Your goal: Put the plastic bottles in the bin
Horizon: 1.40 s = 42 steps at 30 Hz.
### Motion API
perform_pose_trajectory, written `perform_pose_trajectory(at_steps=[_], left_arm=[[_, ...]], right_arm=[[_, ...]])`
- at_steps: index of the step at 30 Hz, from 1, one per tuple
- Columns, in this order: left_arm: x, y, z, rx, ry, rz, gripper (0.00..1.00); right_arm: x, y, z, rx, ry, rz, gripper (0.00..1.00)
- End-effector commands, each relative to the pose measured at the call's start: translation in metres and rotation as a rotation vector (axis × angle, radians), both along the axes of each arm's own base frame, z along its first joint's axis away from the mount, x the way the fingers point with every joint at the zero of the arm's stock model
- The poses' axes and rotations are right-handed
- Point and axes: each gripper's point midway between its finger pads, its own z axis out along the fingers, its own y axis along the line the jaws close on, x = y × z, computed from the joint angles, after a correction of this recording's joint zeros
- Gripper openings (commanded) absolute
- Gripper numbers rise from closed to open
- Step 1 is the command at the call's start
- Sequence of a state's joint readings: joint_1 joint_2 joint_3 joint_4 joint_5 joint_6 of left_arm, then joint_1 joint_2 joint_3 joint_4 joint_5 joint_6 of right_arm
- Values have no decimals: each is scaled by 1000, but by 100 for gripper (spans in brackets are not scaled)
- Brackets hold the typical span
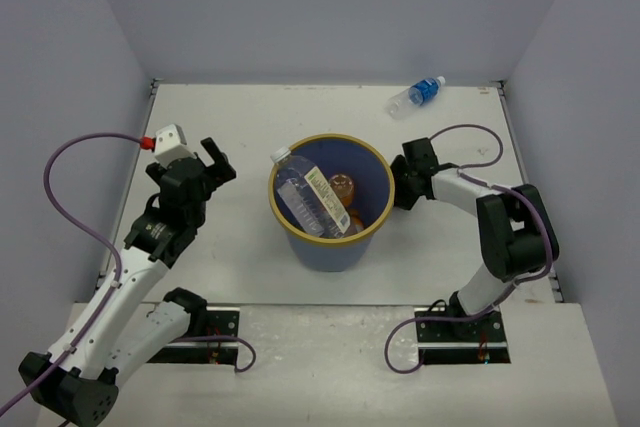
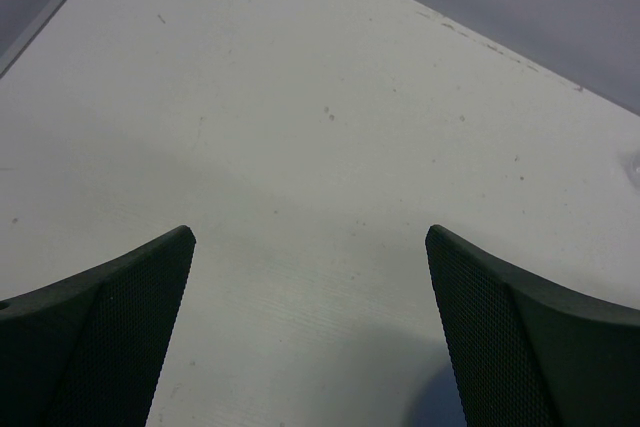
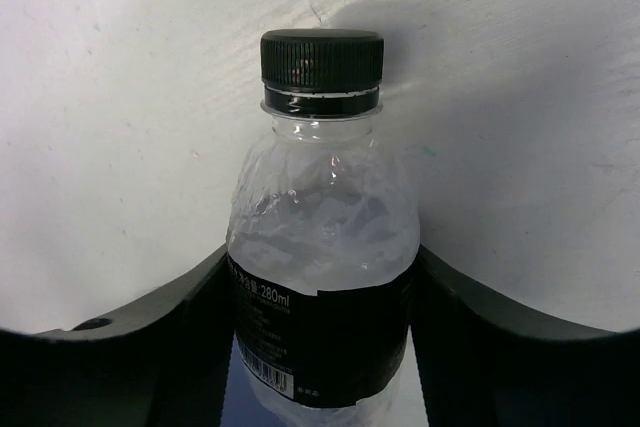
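Bottles inside the bin (image 1: 325, 252) are only partly readable. A white-cap bottle (image 1: 305, 197) covers the left part of the opening, an orange bottle (image 1: 343, 187) shows behind it, and anything deeper is hidden. The black-cap bottle (image 3: 320, 197) appears only in the right wrist view, its base cut off by the bottom edge. From above I cannot pick it out beneath the right end effector (image 1: 400, 182). Whether it rests on the tabletop (image 1: 250, 117) or is lifted cannot be told.

The right arm folds its elbow out to the right, and its forearm runs left, so the end effector sits just beside the bin's right wall. Its fingers (image 3: 200, 337) press on both sides of the black label, pinching the black-cap bottle. The left arm reaches up the left side with its wrist turned right. The left end effector (image 1: 218, 160) is spread wide over bare tabletop, apart from the bin.

The black-cap bottle's long axis runs straight up the right wrist view, cap at the top. The white-cap bottle slants in the bin, cap at the far-left rim and base down toward near-right. A blue-label bottle (image 1: 418, 94) lies on its side near the far right corner, cap pointing far-right.
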State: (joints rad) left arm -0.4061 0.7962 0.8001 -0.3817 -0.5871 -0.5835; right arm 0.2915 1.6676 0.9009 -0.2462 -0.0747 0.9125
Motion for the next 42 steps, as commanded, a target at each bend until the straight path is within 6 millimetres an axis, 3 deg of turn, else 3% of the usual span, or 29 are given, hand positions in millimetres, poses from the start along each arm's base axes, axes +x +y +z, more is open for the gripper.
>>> perform_pose_trajectory(at_steps=[1, 3, 8, 11, 15, 17, 19, 21, 24, 27, 30, 36, 39, 42], left_arm=[[3, 2, 13, -10, -53, 10, 100], [3, 2, 13, -9, -51, 8, 100], [3, 1, 13, -14, -53, 5, 100], [3, 1, 13, -15, -53, 2, 100], [3, -1, 13, -17, -51, -8, 100], [3, -1, 14, -19, -52, -10, 100], [3, -2, 14, -21, -53, -13, 100], [3, -5, 14, -27, -55, -29, 100], [5, -9, 14, -32, -55, -52, 100], [6, -11, 13, -32, -52, -57, 100], [6, -12, 12, -30, -48, -66, 100], [10, -19, 10, -36, -49, -96, 100], [12, -24, 9, -32, -34, -116, 100], [12, -21, 7, -25, -24, -102, 100]], right_arm=[[-6, -12, -2, -104, -11, -35, 41], [-8, -18, 2, -132, -17, -50, 33], [-9, -32, 56, -173, -167, -55, 24], [-9, -42, 105, -202, -296, -43, 24], [-16, -60, 191, -258, -485, -37, 24], [-22, -56, 242, -224, -631, 15, 25], [-27, -43, 277, -163, -750, 84, 28], [-48, -28, 326, -101, -929, 209, 28], [-78, 1, 367, 16, -1073, 405, 29], [-101, 24, 387, 91, -1149, 568, 31], [-113, 41, 390, 115, -1162, 668, 33], [-126, 82, 379, 106, -1158, 873, 33], [-133, 100, 368, 99, -1122, 965, 43], [-128, 104, 348, 52, -1084, 978, 52]])
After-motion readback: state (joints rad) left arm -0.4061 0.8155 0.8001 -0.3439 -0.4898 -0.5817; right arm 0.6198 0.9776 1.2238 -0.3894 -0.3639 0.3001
